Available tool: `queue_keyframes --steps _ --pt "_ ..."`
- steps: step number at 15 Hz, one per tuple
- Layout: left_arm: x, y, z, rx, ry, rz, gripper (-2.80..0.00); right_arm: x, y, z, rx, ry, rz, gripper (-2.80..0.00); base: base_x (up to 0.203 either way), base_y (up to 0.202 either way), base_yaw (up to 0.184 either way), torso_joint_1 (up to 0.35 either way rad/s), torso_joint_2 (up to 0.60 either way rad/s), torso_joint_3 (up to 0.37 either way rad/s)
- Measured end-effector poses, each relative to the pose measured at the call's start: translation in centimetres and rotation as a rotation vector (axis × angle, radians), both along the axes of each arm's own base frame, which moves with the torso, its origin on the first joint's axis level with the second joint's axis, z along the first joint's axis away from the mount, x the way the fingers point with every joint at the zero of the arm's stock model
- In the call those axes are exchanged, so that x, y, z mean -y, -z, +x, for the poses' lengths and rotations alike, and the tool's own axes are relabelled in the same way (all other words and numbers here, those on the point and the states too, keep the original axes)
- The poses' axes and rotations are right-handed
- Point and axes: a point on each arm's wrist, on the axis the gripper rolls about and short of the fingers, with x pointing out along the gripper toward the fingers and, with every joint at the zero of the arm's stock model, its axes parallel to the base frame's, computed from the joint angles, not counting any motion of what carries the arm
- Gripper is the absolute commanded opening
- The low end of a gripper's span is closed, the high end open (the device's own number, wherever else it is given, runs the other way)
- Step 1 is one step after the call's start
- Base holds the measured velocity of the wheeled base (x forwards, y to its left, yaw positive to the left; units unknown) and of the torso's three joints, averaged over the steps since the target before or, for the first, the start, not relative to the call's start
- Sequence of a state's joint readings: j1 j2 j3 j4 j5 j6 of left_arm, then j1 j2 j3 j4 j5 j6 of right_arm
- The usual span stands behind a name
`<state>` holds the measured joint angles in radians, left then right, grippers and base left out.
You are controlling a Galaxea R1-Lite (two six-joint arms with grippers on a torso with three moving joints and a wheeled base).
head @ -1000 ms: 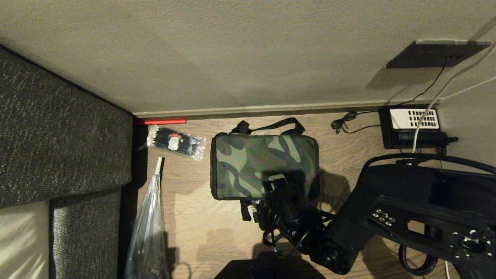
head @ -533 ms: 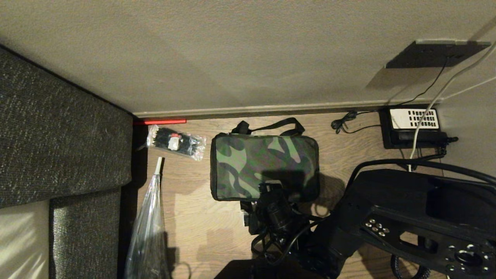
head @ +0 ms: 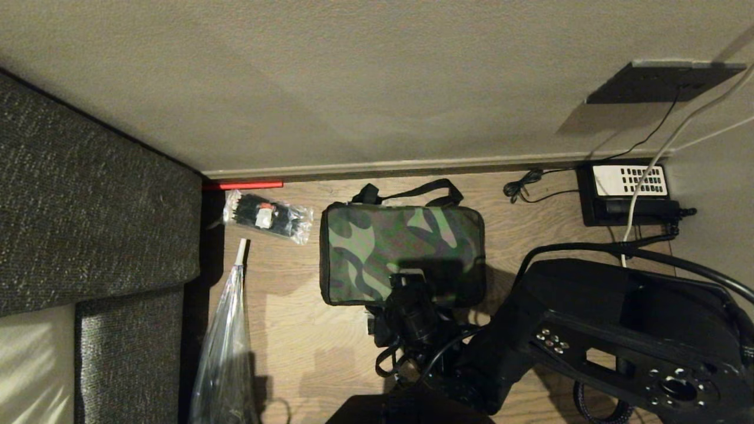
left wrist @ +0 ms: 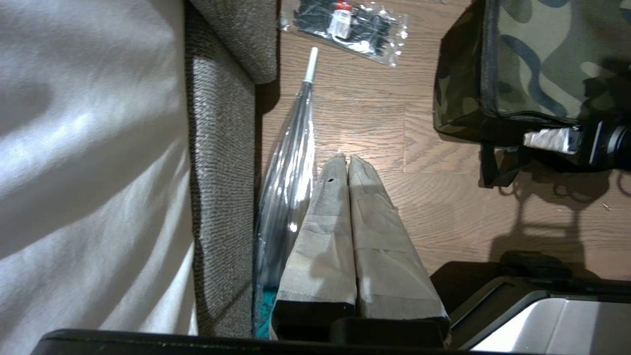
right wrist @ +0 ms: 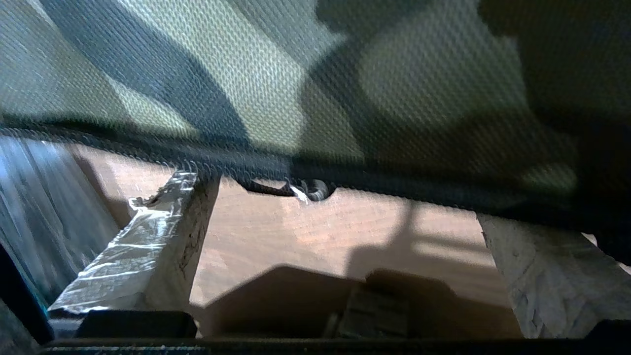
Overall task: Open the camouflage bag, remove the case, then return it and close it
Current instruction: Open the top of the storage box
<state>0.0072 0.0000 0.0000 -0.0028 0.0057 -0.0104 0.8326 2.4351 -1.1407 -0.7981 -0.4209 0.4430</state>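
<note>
The camouflage bag [head: 400,247] lies zipped shut on the wooden floor, its black strap toward the wall. My right gripper [head: 406,281] is at the bag's near edge, jaws wide open with nothing between them. In the right wrist view the bag [right wrist: 296,74] fills the far part, and its zip pull [right wrist: 305,190] hangs at the edge between the taped fingers [right wrist: 148,236] of the right gripper [right wrist: 335,199]. My left gripper [left wrist: 347,160] hangs parked over the floor, left of the bag [left wrist: 532,59], taped fingers pressed together. The case is hidden.
A grey upholstered sofa [head: 88,206] borders the floor on the left. Beside it lie a clear packet of black ties [head: 268,215] and a folded transparent umbrella [head: 227,335]. A black telephone [head: 627,191] with cables sits by the wall at the back right.
My right gripper has stayed at the bag's near edge, and the arm has shifted left. The bag has not moved.
</note>
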Motion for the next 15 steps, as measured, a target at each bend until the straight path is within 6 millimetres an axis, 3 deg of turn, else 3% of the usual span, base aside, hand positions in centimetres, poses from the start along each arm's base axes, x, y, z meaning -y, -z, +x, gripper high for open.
queue_keyframes --steps 8,9,15 --pt "0.0 0.0 0.0 0.000 0.000 0.000 -2.80 0.2 -0.7 1.2 0.030 0.056 0.021 0.00 0.000 0.000 0.000 0.000 0.00 0.000" --pt "0.0 0.0 0.0 0.000 0.000 0.000 -2.80 0.2 -0.7 1.2 0.032 0.057 0.022 -2.80 0.000 0.000 0.000 0.000 0.00 0.000" --pt "0.0 0.0 0.0 0.000 0.000 0.000 -2.80 0.7 -0.5 1.6 0.041 0.087 0.000 -2.80 0.000 0.000 0.000 0.000 0.00 0.000"
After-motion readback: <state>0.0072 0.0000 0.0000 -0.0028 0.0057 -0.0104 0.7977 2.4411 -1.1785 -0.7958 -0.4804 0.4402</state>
